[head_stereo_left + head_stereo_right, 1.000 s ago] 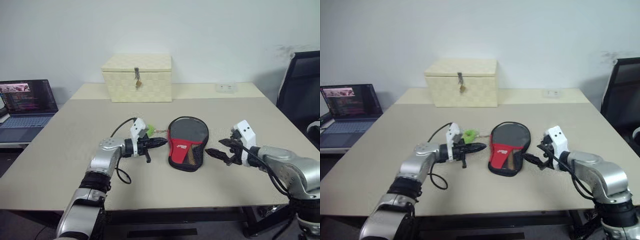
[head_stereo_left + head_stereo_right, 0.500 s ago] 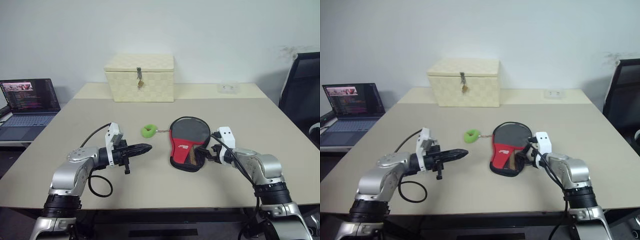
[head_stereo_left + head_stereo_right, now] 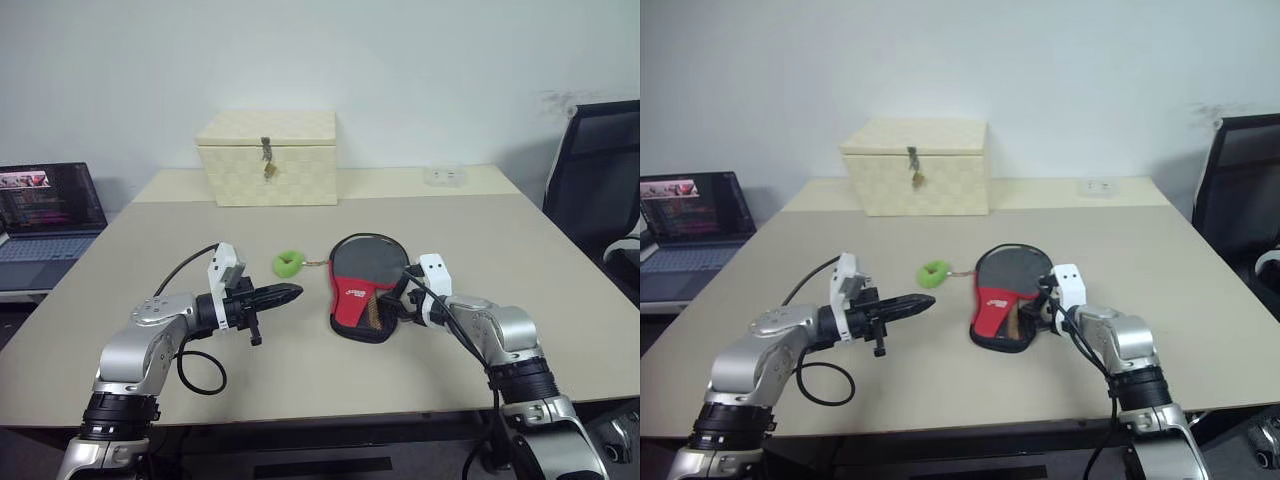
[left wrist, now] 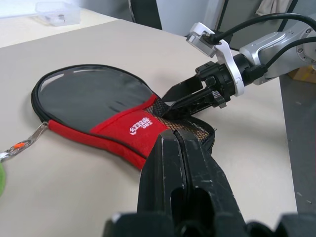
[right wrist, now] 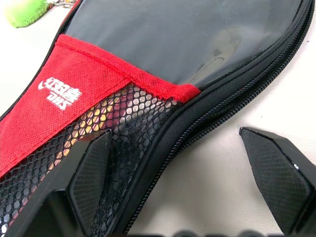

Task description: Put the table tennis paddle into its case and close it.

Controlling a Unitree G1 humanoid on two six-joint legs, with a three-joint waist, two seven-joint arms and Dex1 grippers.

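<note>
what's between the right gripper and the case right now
Nothing visible. The open right gripper is already at the case, its fingers straddling the zipped edge near the mesh end, one over the mesh, the other over the table.

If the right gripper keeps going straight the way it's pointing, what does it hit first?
Most likely the case. The open right gripper points at its zipped edge near the mesh end, with one finger over the mesh and the other over bare table. Depth is hard to judge.
</note>
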